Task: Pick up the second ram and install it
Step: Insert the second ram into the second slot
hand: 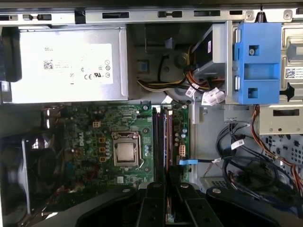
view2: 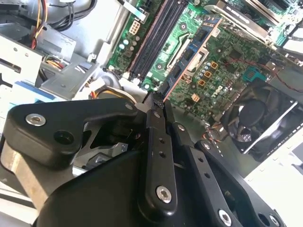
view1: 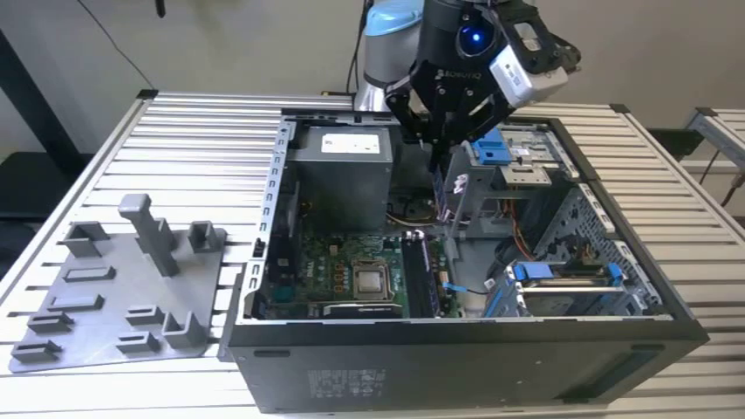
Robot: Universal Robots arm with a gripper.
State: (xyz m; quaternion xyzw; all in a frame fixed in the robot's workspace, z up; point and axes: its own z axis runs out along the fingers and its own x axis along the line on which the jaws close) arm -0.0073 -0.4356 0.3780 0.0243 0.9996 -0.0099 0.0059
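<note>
My gripper point(view1: 442, 155) hangs inside the open computer case point(view1: 466, 349), fingers pointing down and shut on the second ram point(view1: 440, 196). This thin dark stick is held edge-on and upright, its lower end just above the motherboard point(view1: 338, 262). In the first wrist view the ram point(hand: 168, 156) runs out from between the fingers point(hand: 154, 198) as a thin line beside the black memory slots point(hand: 158, 142). The second wrist view has the closed fingertips point(view2: 156, 109) near the end of the slots point(view2: 154, 42).
The grey power-supply box point(view1: 344, 170) stands at the case's back, with a blue drive bracket point(view1: 495, 148) and cable bundles point(hand: 236, 156) close to the gripper. The CPU socket point(hand: 125, 151) lies beside the slots. A grey fixture plate point(view1: 117, 288) with posts lies at the exterior view's left.
</note>
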